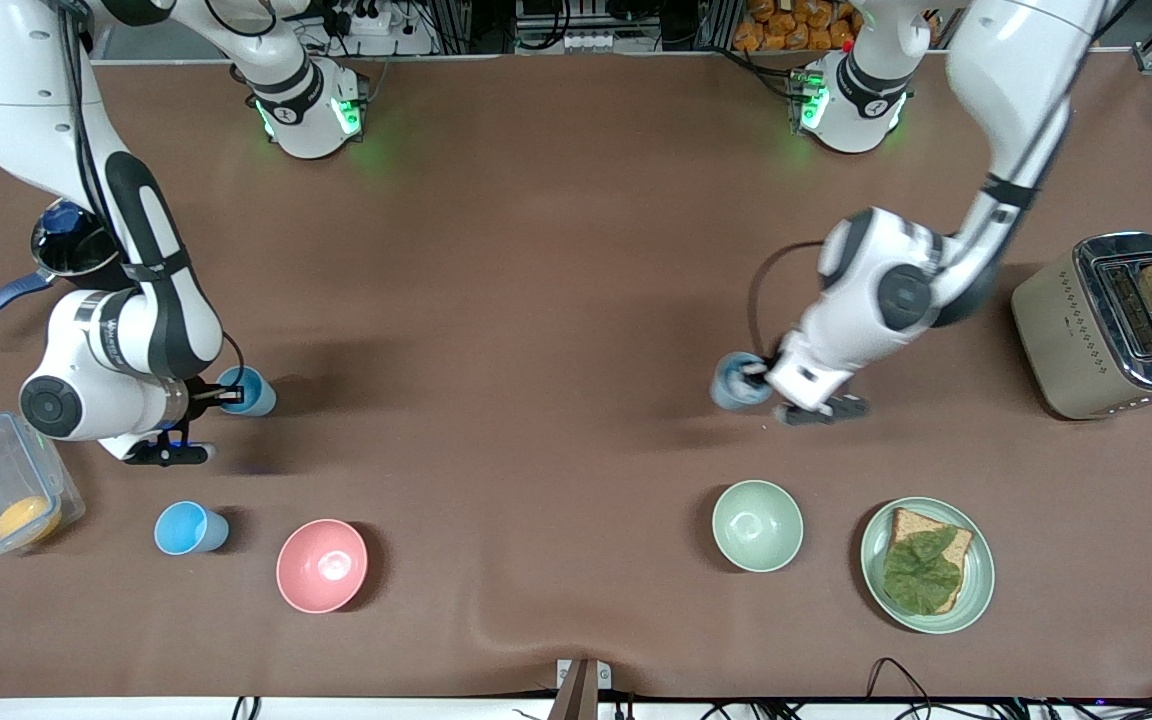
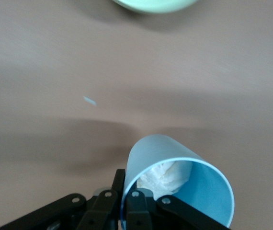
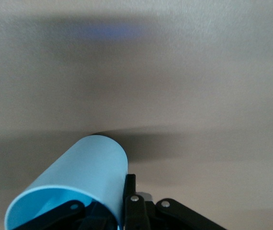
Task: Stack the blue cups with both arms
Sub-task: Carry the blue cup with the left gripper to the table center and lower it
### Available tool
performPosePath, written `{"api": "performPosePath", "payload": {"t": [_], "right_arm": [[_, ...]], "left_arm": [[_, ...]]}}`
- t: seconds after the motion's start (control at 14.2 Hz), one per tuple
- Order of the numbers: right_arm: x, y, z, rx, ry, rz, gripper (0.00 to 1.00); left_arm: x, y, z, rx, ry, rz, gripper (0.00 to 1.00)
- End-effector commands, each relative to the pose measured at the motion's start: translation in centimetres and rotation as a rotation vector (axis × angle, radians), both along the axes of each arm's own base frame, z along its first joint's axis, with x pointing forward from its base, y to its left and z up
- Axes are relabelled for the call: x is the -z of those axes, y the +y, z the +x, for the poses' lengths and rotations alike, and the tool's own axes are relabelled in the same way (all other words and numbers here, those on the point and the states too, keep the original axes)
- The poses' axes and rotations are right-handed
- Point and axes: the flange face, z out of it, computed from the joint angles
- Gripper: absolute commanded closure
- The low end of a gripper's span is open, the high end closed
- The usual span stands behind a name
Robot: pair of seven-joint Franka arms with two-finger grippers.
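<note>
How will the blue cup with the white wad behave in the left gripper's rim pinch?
Probably light: the blue cup looks thin-walled, holding only a white wad. The left gripper pinches one rim wall, so it may flex or swing. Round and tapered, it would likely roll if dropped sideways.

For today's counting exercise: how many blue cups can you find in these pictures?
3. One in the left gripper, the wad-filled cup; one in the right gripper, the empty cup; one free cup standing beside the pink bowl. None seem hidden.
</note>
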Motion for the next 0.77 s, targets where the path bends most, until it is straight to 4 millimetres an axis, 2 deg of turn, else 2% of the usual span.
{"api": "performPosePath", "payload": {"t": [0.0,0.21,0.28,0.49,0.56,0.7], "right_arm": [[-3.7,0.0,0.4,-0.034,-0.04,0.007,1.0],[-8.8,0.8,0.4,-0.063,-0.065,0.02,1.0],[-10.5,1.1,0.2,-0.067,-0.072,0.026,1.0],[-15.7,5.2,-0.1,-0.121,-0.078,0.042,1.0],[-16.7,5.8,0.1,-0.125,-0.066,0.044,1.0],[-17.2,8.0,0.0,-0.136,-0.036,0.079,1.0]], "left_arm": [[-1.7,-8.7,-2.6,-0.059,0.02,-0.019,1.0],[-0.3,-16.4,-5.6,-0.136,0.066,-0.024,1.0],[0.6,-17.7,-6.2,-0.148,0.065,-0.008,1.0],[3.2,-21.0,-7.3,-0.172,0.059,0.022,1.0],[4.0,-22.0,-7.9,-0.171,0.051,0.036,1.0],[5.3,-22.0,-7.7,-0.182,0.022,0.072,1.0]]}}
